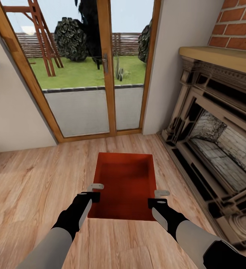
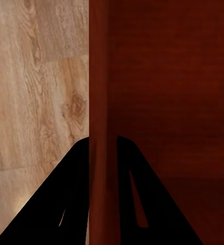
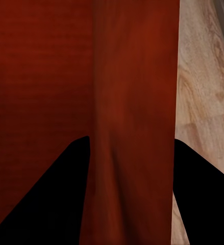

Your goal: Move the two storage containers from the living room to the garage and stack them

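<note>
A red-orange rectangular plastic storage container (image 1: 124, 183) with straight walls and no lid is sitting over the light wood-plank floor (image 1: 37, 179) of the living room, between the two arms, near the wood-framed glass garden doors (image 1: 89, 74) and just beside the brick fireplace (image 1: 212, 123) standing along the floor's right edge.

The left tool (image 1: 94, 191) is meeting the container's left long wall near its closer corner. In the left wrist view its two black fingers (image 2: 71, 204) are straddling that thin red wall (image 2: 100, 153), one finger outside over the planks and one inside, pinching the wall.

The right tool (image 1: 159, 197) is meeting the right long wall at a matching spot. In the right wrist view its dark fingers (image 3: 55, 199) are standing on either side of a broad red wall band (image 3: 132, 153), apparently pinching it, with the wood floor (image 3: 203, 102) showing beyond the outer finger.
</note>
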{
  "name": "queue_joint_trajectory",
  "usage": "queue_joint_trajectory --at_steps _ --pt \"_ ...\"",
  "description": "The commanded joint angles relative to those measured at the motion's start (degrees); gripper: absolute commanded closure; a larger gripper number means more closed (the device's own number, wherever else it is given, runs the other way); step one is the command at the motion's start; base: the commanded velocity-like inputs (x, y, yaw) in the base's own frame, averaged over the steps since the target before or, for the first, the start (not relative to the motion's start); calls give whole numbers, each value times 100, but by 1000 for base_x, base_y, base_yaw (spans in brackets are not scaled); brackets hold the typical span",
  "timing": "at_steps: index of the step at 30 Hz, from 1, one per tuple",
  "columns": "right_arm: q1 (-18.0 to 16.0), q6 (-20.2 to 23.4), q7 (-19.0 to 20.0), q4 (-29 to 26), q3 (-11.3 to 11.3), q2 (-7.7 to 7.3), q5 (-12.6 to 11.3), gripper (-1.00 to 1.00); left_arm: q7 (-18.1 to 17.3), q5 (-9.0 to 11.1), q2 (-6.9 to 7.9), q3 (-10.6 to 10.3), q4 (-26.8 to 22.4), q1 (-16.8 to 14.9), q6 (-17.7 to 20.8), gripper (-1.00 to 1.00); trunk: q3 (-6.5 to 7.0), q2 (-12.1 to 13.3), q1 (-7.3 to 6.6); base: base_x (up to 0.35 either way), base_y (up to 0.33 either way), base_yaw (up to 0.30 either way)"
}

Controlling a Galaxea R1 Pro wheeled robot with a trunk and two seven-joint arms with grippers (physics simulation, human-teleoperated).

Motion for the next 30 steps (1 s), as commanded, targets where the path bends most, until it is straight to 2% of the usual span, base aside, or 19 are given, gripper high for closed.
queue_joint_trajectory --at_steps 1,30 --pt "-5 46 -62 -23 -86 -5 218 100 176 -184 0 140 -6 -2 56 100 0 -10 3 0 0 0" --pt "-5 46 -62 -23 -86 -5 218 100 167 -184 1 140 -5 -1 37 100 265 -10 3 0 0 0"
